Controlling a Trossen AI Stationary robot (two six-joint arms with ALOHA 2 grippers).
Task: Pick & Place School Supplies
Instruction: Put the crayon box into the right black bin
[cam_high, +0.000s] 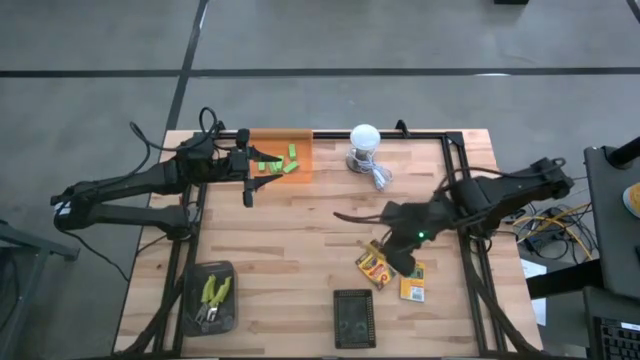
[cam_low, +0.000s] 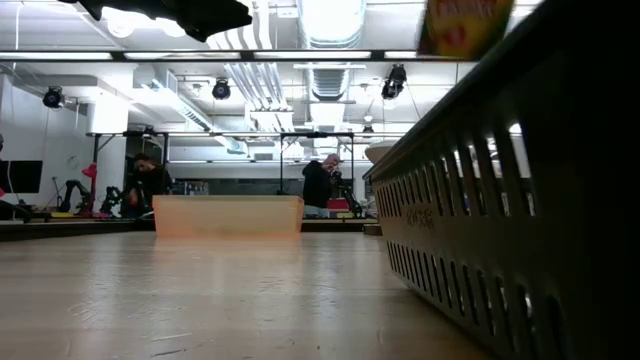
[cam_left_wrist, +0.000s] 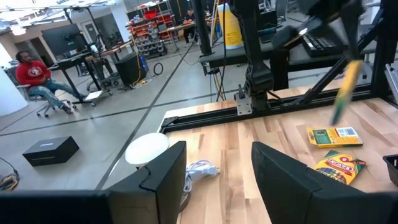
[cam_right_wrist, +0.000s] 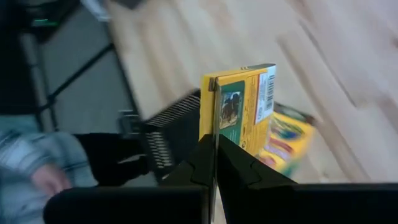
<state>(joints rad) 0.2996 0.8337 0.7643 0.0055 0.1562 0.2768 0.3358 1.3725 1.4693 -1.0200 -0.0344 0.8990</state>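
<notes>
The right gripper (cam_right_wrist: 214, 163) is clamped on a crayon box (cam_right_wrist: 237, 106), fingers pinched tight on its edge, the box standing upright between them above the table's right front area. In the high view the right gripper (cam_high: 398, 252) sits over two more crayon boxes: one (cam_high: 375, 267) lying tilted on the wood, another (cam_high: 413, 283) just beside it toward the table edge. A dark slotted basket (cam_high: 353, 318) rests near the front, close to those boxes.

Over on the left, the left gripper (cam_high: 249, 176) hangs at the edge of the orange bin (cam_high: 300, 140), its fingers (cam_left_wrist: 163, 177) spread apart and holding nothing. The green blocks (cam_high: 278, 165) lie inside that bin (a loose cluster). The plier-like tools (cam_high: 214, 292) sit in a dark tray (cam_high: 190, 315) at the front left corner. A white bulb (cam_high: 364, 137) with its cable stands near the back edge, beside the bin.
</notes>
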